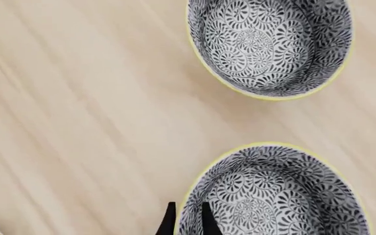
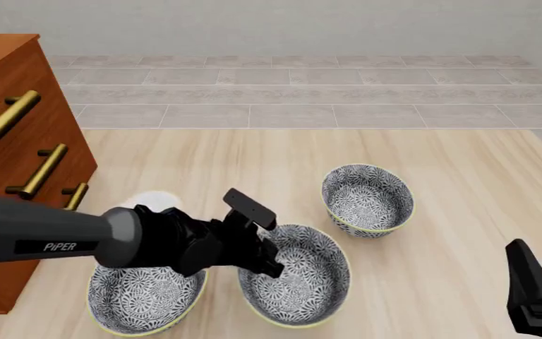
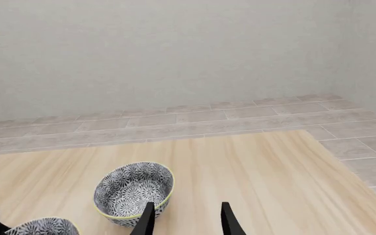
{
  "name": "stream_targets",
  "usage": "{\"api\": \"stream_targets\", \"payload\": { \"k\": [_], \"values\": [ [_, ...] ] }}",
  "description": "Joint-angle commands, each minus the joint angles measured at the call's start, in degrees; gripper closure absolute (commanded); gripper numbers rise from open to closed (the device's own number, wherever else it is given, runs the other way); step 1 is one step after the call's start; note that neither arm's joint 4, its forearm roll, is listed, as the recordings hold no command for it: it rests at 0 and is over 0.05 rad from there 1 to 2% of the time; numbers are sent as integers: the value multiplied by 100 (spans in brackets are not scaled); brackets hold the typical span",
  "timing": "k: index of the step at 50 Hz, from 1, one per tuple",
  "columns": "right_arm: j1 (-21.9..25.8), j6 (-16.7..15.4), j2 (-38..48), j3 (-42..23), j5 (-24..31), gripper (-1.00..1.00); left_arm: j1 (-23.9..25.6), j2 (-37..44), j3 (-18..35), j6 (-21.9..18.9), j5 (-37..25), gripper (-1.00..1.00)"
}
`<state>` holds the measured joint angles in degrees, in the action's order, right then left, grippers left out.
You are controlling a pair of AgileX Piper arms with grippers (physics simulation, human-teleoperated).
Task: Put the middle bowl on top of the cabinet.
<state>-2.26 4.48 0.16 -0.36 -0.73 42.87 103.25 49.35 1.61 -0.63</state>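
The middle bowl, floral grey-and-white with a yellow-green rim, stands on the table between two look-alikes. My left gripper is at its left rim. In the left wrist view one finger is outside the wall of the middle bowl and the other is inside, closed narrowly on the rim. The cabinet, reddish-brown with brass handles, stands at the far left. My right gripper is open and holds nothing, low at the right.
The left bowl sits under my left arm, and the right bowl lies farther back. A white plate shows partly behind the arm. Beyond the table's far edge is a tiled floor.
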Motion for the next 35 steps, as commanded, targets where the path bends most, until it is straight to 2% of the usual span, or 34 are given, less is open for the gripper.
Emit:
{"api": "stream_targets", "payload": {
  "k": [1,16,29,30,32,35],
  "values": [
    [-4,-8,-1,-1,1,-100,-114,-90,-14,85,40,100],
    [-8,-11,-4,-7,9,-100,191,-345,18,575,-41,100],
    [-5,-20,-4,19,-6,-100,131,-878,-25,925,-327,100],
    [-7,-25,-4,19,-4,-100,47,-1031,-41,1073,-365,100],
    [-5,-32,-2,8,4,-100,-115,-1230,-68,973,-371,100],
    [1,-41,-1,15,1,-100,-230,-1389,-69,1027,-452,100]
  ]
}}
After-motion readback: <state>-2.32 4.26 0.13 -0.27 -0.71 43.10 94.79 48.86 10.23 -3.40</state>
